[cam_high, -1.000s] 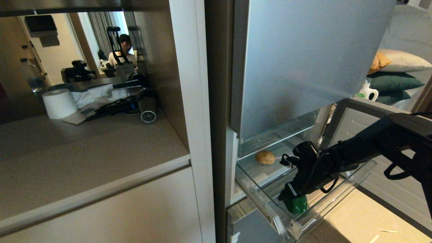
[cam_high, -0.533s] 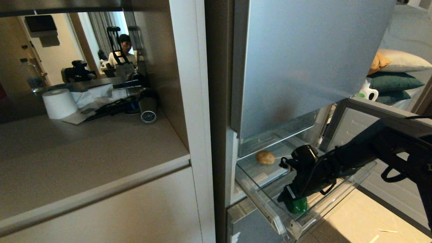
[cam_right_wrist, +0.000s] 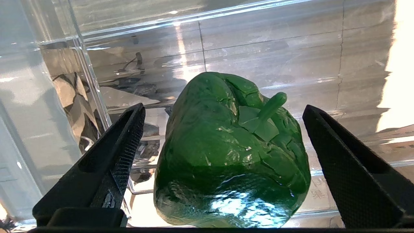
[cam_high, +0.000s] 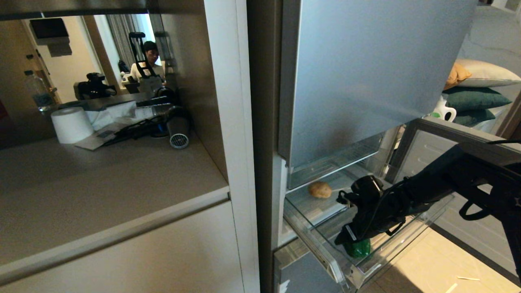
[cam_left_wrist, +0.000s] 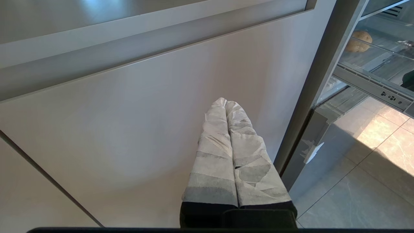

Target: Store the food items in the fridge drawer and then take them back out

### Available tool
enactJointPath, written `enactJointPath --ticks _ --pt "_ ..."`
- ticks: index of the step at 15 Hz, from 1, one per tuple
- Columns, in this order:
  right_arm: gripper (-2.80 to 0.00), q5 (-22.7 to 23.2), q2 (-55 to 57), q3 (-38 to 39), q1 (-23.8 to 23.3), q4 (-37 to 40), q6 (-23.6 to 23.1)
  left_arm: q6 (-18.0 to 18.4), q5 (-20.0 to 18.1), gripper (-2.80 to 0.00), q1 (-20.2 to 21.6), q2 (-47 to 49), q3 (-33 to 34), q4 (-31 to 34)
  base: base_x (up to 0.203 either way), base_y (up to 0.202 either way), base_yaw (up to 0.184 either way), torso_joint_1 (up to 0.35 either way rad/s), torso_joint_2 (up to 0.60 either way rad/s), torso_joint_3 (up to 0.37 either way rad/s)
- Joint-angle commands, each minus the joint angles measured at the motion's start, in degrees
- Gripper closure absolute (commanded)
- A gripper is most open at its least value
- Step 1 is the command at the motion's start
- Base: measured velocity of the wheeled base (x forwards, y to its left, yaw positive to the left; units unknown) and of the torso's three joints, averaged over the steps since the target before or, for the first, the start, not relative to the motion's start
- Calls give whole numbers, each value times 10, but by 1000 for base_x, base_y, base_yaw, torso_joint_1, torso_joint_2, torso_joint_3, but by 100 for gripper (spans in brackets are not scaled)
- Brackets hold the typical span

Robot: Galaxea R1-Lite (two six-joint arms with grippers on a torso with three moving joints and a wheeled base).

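Over on the left, the beige counter [cam_high: 101, 183] carries a white paper roll [cam_high: 71, 124], some crumpled cloth and dark cables, and a small grey cylinder with a grille end [cam_high: 178, 132]. A clear water bottle [cam_high: 37, 90] stands at the far left, and the mirror behind shows a person sitting in the room. Below the counter, the left gripper [cam_left_wrist: 226, 106] hangs in front of a beige cabinet door [cam_left_wrist: 129, 129], its two wrapped fingers [cam_left_wrist: 213, 152] pressed flat together with nothing between them.

Next comes the tall silver fridge [cam_high: 366, 69], with the fridge drawer [cam_high: 321, 248] pulled out under its door. The potato [cam_high: 320, 189] sits alone toward the back of the clear bin, close to the fridge body.

Further right, the black right arm reaches down into the drawer, and the right gripper [cam_right_wrist: 223, 136] is poised over the bell pepper [cam_high: 358, 247], which lies on the drawer floor near the front left corner, well apart from the potato. The black fingers [cam_right_wrist: 123, 142] stand spread wide, one on each side of the pepper, with a clear gap on both sides, so they are not touching it. The pepper's stem points up and to one side.

At the far right, cushions [cam_high: 474, 97] are stacked beyond the fridge, with a white jug [cam_high: 443, 112] beside them.
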Motion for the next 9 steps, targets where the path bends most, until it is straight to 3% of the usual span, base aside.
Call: enactJointPath --ticks 1,2,9 --pt "-242 0 1 1 0 0 -1 0 0 0 0 0 0 0 0 0 0 0 0 0" --pt "0 0 1 1 0 0 -1 0 0 0 0 0 0 0 0 0 0 0 0 0" --pt "0 -11 -9 2 8 0 -1 0 0 0 0 0 0 0 0 0 0 0 0 0"
